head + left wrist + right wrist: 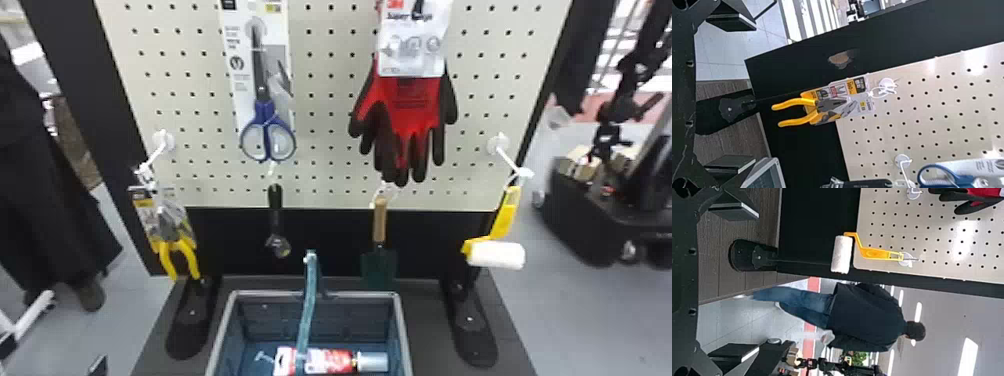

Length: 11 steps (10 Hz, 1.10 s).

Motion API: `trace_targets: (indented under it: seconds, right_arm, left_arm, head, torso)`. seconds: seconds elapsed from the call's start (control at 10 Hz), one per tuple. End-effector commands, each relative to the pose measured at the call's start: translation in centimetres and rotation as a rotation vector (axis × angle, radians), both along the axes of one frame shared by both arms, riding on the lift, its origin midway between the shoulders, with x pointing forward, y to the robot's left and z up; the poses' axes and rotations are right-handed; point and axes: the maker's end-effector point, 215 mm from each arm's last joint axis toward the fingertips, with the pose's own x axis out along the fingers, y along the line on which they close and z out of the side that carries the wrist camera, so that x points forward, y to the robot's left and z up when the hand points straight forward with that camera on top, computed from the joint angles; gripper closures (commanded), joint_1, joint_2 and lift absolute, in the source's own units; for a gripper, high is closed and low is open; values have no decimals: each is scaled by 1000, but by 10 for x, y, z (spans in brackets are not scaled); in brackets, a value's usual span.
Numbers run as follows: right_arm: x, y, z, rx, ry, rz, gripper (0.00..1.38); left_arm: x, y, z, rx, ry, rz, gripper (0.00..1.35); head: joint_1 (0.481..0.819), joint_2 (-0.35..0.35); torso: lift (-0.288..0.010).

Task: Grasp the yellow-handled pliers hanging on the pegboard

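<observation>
Pliers (170, 232) hang at the left edge of the pegboard (330, 165), open floor (115, 315) beside.
Left hand (752, 94) released, facing them, well apart; right hand (756, 282) released too.

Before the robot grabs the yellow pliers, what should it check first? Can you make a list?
1. Yellow-handled pliers hang from the white hook at the pegboard's lower left: ok.
2. Left gripper is open: ok.
3. Pliers lie ahead of the left gripper, about midway between its fingers: ok.
4. Handles have nothing in front of them: ok.
5. Fingers around the handles: not ok, well apart.
6. How tightly the card sits on the hook: cannot tell.
</observation>
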Motion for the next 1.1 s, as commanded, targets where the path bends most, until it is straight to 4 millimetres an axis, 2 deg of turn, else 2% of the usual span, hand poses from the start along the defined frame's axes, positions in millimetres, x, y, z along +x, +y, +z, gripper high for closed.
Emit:
trace_targets:
  seconds: [0.0, 0.1, 0.4, 0.6, 0.8, 1.0]
  right_arm:
    - [1, 1, 0, -1, 0, 1, 117]
    - [2, 1, 0, -3, -1, 2, 117]
    - [3, 5, -2, -8, 3, 21, 117]
    - [4, 9, -4, -11, 5, 39, 117]
    - [5, 14, -8, -13, 14, 60, 117]
    - [6, 18, -11, -15, 18, 80, 117]
  left_arm:
    - [29, 5, -9, -25, 5, -27, 117]
    - [47, 6, -14, -38, 9, -51, 122]
    - [103, 18, -2, -59, -8, -116, 122]
    - [136, 16, -2, -100, 54, -234, 117]
    - [174, 0, -1, -168, 122, -381, 117]
    - [202, -24, -2, -190, 201, -502, 116]
  head:
    - [549, 0]
    - [549, 0]
    - [549, 0]
    - [549, 0]
    - [549, 0]
    - [549, 0]
  torso:
    - [-100]
    - [-100]
    - [-100]
    - [-100]
    - [-100]
    - [-100]
